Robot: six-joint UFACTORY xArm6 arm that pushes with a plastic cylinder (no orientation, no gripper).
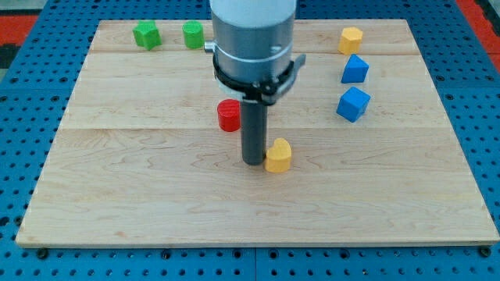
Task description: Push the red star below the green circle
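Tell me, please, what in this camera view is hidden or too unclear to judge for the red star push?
- Red block: partly behind the rod; looks round, not like a star.
- My tip: beside the yellow block; contact unclear.
- Two green blocks: small, but the right one is the circle.
- Arm above the grey cylinder: cut off by the view's top.

No text, label, brand or number can be read anywhere.

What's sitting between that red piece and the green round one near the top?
In the camera view, nothing lies between the red block and the green circle, only bare board. My tip rests lower, beside the yellow block.
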